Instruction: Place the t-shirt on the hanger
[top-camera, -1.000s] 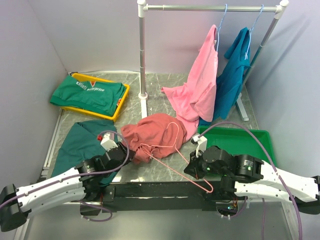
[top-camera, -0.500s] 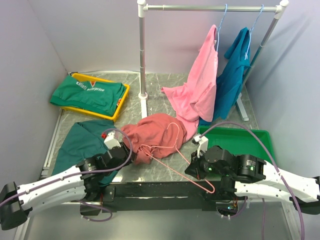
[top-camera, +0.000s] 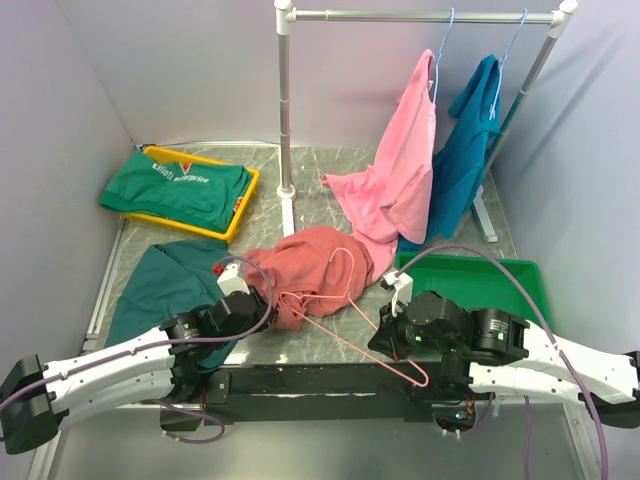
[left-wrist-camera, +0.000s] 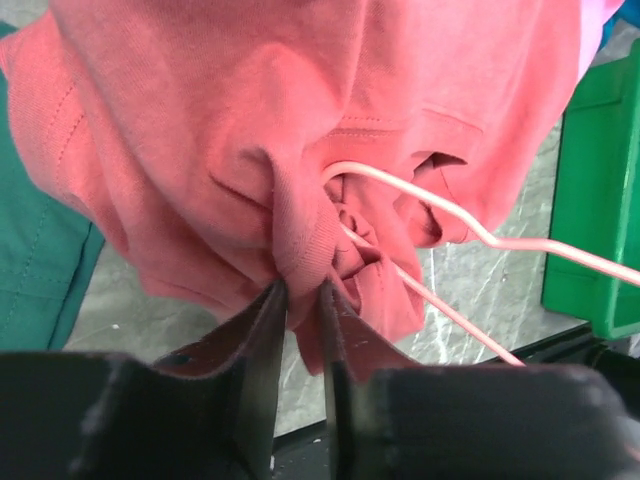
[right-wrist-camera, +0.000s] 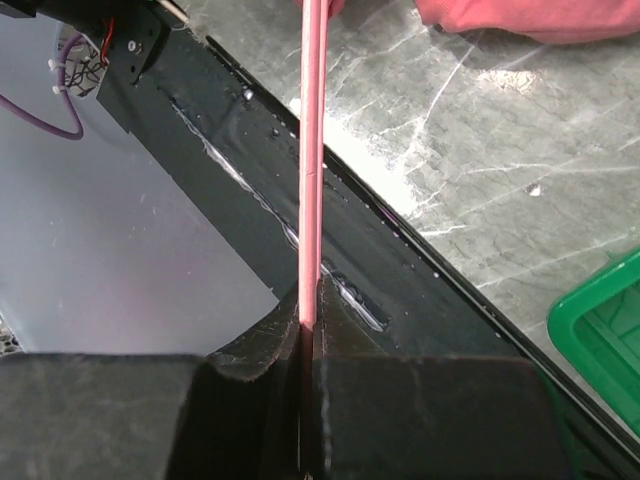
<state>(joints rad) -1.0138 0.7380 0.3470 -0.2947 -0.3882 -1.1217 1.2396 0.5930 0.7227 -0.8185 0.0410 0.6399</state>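
The brick-red t-shirt (top-camera: 305, 265) lies bunched in the middle of the table and fills the left wrist view (left-wrist-camera: 300, 130). My left gripper (top-camera: 262, 308) is shut on a fold of the t-shirt's near edge (left-wrist-camera: 300, 285). The salmon-pink wire hanger (top-camera: 345, 340) lies slanted, its hook (top-camera: 345, 262) on top of the shirt and one end tucked into the cloth (left-wrist-camera: 400, 190). My right gripper (top-camera: 400, 350) is shut on the hanger's far wire (right-wrist-camera: 310, 200), which runs straight up from the jaws.
A green bin (top-camera: 480, 285) stands at the right and shows in the left wrist view (left-wrist-camera: 595, 190). A dark green shirt (top-camera: 160, 285) lies at the left. A yellow tray (top-camera: 240, 205) holds a green shirt. A rack (top-camera: 285, 120) carries pink and teal shirts on blue hangers. A black strip (right-wrist-camera: 300, 230) lines the near edge.
My left gripper has moved right and forward while closing on the shirt fold; the cloth has barely moved. The right arm has barely moved.
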